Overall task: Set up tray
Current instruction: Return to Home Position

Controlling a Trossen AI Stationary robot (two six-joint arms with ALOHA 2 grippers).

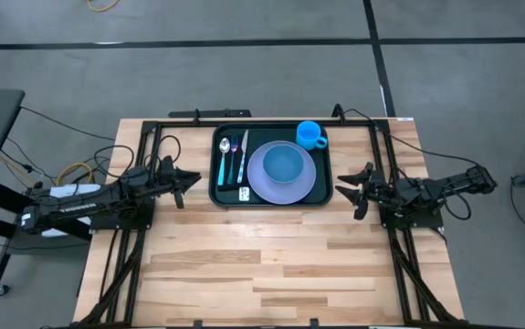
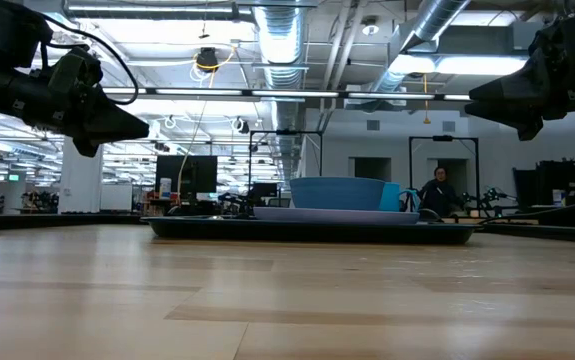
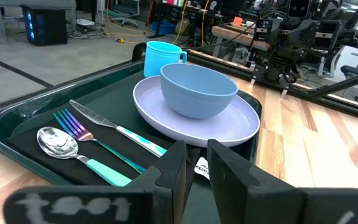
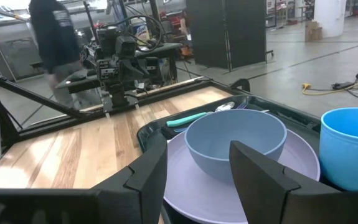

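**Both Arms Clear of the Laid Tray: Backing Off Cleanly**

The left gripper holds nothing, and its fingers stand a narrow gap apart. The right gripper is also empty, with its fingers partly open. In the high view each hangs just off a short side of the tray, the left one at middle left of the frame and the right one at middle right. Both point inward. The low view shows both raised above the table, in the upper corners of the frame.

The tray sits in the upper centre of the high view, at the far edge of the wooden table. It looks fully laid. A blue bowl rests on a lavender plate, and a blue cup stands in the tray's upper right corner. A spoon, fork and knife lie side by side on a black napkin at the tray's left.

The remaining step appears to be the retreat to rest. It would go best if each arm drew straight back, away from the tray and at its present height. No finger should dip toward the rim or swing across the cup or cutlery.

There is white lettering along the left arm in the high view, and more on the gripper body at the bottom of the left wrist view. Both are too blurred to read. A small white tag beside the plate carries dark print that is too small to make out.
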